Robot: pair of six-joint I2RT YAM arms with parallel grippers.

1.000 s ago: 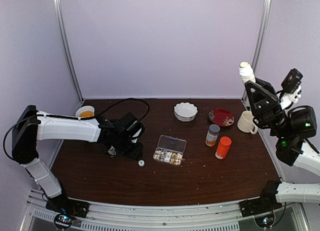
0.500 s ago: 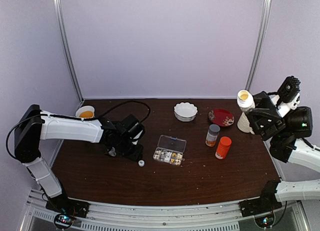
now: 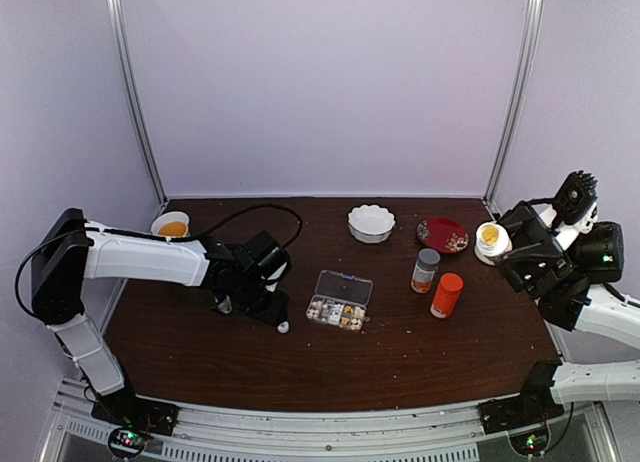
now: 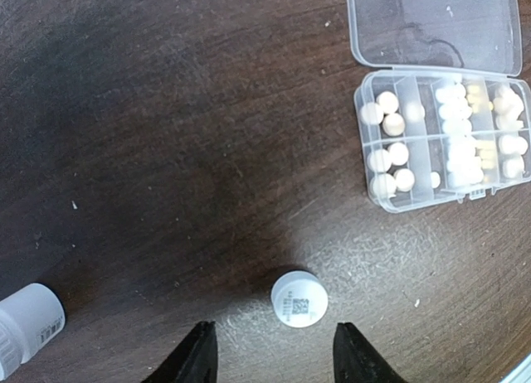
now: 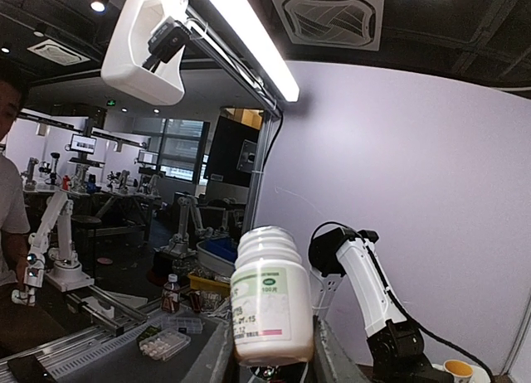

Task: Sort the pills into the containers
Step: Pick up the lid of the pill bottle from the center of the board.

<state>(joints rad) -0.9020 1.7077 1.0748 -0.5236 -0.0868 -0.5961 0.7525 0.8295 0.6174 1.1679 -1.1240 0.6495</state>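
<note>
The clear pill organizer (image 3: pixel 339 300) lies mid-table with its lid folded back. In the left wrist view its compartments (image 4: pixel 444 138) hold several whitish and pale pills (image 4: pixel 390 155). A small white cap (image 4: pixel 299 298) lies on the table just ahead of my left gripper (image 4: pixel 275 354). The jaws are open, with nothing between them. In the top view the same cap (image 3: pixel 283 327) sits at that gripper's tip. At the far right, my right gripper (image 5: pixel 274 362) is shut on an uncapped white pill bottle (image 5: pixel 270 296). That bottle (image 3: pixel 490 239) is held above the table's right edge, with yellowish contents showing in its mouth.
A tiny white bottle (image 4: pixel 29 321) stands left of my left gripper. A white scalloped bowl (image 3: pixel 371 222) and a red dish (image 3: pixel 442 234) sit at the back. A grey-capped bottle (image 3: pixel 426 270) and an orange bottle (image 3: pixel 446 295) stand right of the organizer. A small cup (image 3: pixel 171 224) is at back left.
My right arm has come down and turned the white bottle so that its open mouth faces up toward the top camera. My left gripper has barely moved and its jaws have widened slightly.
</note>
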